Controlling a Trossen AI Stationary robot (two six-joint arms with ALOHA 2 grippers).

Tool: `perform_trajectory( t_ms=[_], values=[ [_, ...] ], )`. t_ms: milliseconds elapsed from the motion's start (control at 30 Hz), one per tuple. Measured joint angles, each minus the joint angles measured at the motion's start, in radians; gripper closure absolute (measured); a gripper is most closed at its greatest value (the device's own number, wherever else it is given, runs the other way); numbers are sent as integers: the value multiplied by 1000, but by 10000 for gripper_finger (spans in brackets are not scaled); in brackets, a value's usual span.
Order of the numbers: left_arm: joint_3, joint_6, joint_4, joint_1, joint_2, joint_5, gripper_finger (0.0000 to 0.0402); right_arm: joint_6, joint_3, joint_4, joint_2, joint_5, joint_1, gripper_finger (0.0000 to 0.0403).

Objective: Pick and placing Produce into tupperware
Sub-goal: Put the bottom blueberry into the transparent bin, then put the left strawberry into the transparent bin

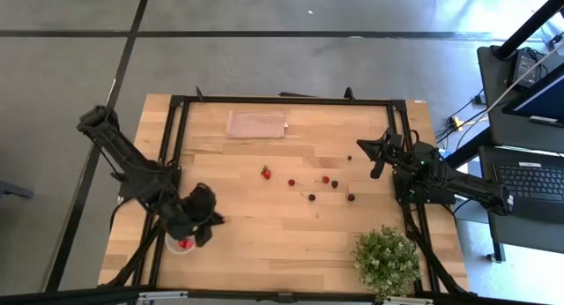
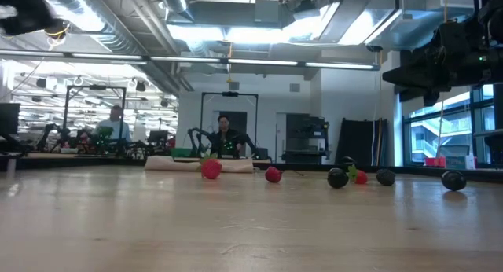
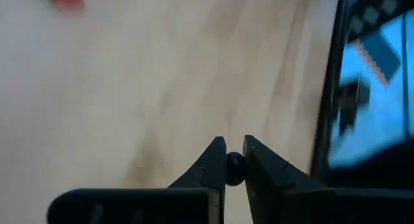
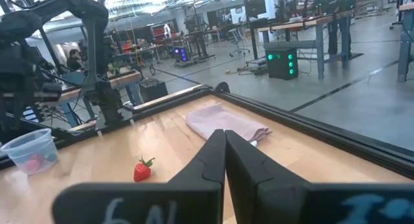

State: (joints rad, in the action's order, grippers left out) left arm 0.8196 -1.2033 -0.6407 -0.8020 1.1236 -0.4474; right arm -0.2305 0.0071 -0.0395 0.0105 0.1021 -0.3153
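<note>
High view: the left gripper (image 1: 204, 237) hangs over the near left corner of the surface (image 1: 291, 234), just above the tub (image 1: 181, 244), which sits at that edge and shows something red inside. In the left wrist view its jaws are clamped on a small dark berry (image 3: 234, 168). The right gripper (image 1: 374, 155) waits above the far right part of the surface, jaws together, as the right wrist view shows.

The loose produce lies in a scattered row across the middle: a strawberry (image 1: 266, 173) towards the centre, a smaller red fruit (image 1: 292, 182) beside it, another red one (image 1: 325, 179) further right, and dark berries (image 1: 311, 197) around them, one nearest the right arm (image 1: 351, 197). The low view shows them resting on the wood, apart from each other.

A pinkish cloth (image 1: 257, 124) lies flat at the far edge, and a bushy potted plant (image 1: 387, 261) stands at the near right corner.
</note>
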Motion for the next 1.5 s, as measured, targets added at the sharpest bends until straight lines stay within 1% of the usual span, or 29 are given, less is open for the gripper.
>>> perform_trajectory(
  t_ms=[133, 233, 333, 400, 533, 633, 833, 1100, 1500],
  values=[
    [0, -208, -83, -93, 0, 153, 373, 4, 0, 0, 0, 0, 0, 389],
    [0, -342, -96, -160, 0, 240, 374, 4, 0, 0, 0, 0, 0, 389],
    [0, -466, -123, -227, 0, 276, 374, 7, 0, 0, 0, 0, 0, 389],
    [1, -551, -184, -262, 4, 305, 374, 21, 0, 0, 0, 0, 0, 389],
    [1, -667, -299, -289, 23, 353, 368, 30, 0, 0, 0, 1, 0, 389],
    [1, -674, -317, -291, 35, 353, 362, 30, 0, 0, 0, 1, 0, 389],
    [1, -655, -313, -268, 51, 353, 365, 33, 0, 0, 0, 2, 0, 389],
    [1, -655, -309, -256, 51, 353, 314, 34, 0, 1, 0, 2, 0, 389],
    [1, -652, -298, -252, 51, 353, 259, 34, 0, 0, 0, 3, 0, 389]
  ],
)
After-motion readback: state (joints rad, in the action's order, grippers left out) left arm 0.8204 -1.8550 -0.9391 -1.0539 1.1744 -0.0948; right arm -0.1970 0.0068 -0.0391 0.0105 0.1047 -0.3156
